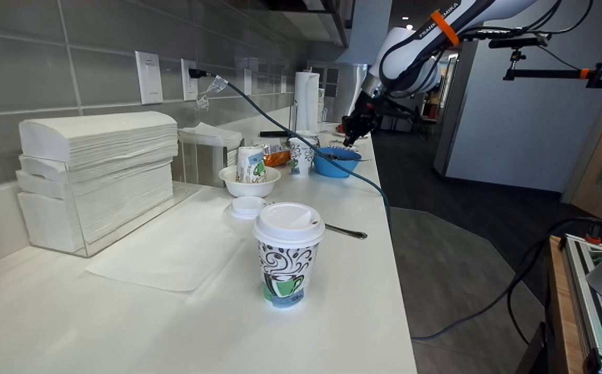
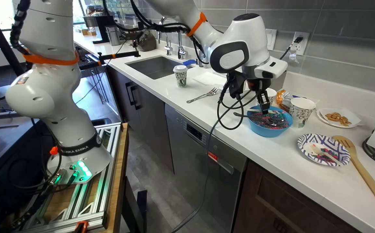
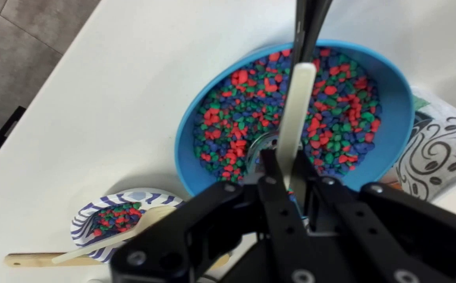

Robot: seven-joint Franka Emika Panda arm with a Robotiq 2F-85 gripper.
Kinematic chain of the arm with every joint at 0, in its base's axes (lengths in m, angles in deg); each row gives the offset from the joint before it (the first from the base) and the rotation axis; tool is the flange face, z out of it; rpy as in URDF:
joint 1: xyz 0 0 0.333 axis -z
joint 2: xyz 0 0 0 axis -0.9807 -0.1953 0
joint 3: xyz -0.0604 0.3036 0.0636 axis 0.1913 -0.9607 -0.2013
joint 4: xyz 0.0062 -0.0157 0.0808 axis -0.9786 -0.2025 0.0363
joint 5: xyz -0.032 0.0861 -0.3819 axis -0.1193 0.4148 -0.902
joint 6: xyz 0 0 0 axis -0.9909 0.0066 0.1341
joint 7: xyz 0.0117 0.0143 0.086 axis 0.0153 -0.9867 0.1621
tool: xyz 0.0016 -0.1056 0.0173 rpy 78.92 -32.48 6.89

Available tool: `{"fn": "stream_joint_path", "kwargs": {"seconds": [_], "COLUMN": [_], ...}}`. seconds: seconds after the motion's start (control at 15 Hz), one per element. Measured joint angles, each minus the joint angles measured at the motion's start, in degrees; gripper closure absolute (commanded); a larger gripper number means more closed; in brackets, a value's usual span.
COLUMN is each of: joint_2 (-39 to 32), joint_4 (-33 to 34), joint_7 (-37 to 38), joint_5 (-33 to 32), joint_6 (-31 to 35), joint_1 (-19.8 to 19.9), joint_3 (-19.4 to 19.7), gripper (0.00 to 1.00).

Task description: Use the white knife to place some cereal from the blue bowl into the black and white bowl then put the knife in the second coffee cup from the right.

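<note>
My gripper (image 3: 285, 156) is shut on a white plastic utensil, seemingly the white knife (image 3: 298, 102), above the blue bowl (image 3: 399, 102). The rounded end points away from the fingers; the other end is hidden by the jaws. The gripper also shows low over the bowl in both exterior views (image 1: 350, 140) (image 2: 265, 110). The blue bowl (image 2: 268, 131) holds red, green and blue cereal bits and a metal spoon (image 3: 253, 147). The patterned black and white bowl (image 2: 307, 147) holds some cereal and another white utensil (image 3: 125, 234). A coffee cup (image 2: 300, 111) stands beside the blue bowl.
Another cup (image 2: 270, 94) stands behind the blue bowl; a lidded cup (image 1: 286, 259) stands farther along. A wooden spatula (image 2: 367, 176) lies beside the patterned bowl. A white plate (image 2: 352, 119) holds snacks. A blue cable (image 1: 280, 124) runs across the counter. A white bowl (image 1: 249, 188) holds an upturned cup.
</note>
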Motion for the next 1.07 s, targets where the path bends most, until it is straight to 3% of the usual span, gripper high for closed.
{"fn": "stream_joint_path", "kwargs": {"seconds": [0.8, 1.07], "joint_2": [0.61, 0.11], "joint_4": [2.31, 4.85], "joint_7": [2.35, 2.61], "joint_5": [-0.24, -0.46], "joint_6": [-0.50, -3.97], "joint_1": [0.51, 1.16], "joint_3": [3.48, 4.43], "gripper": [0.97, 0.97]}}
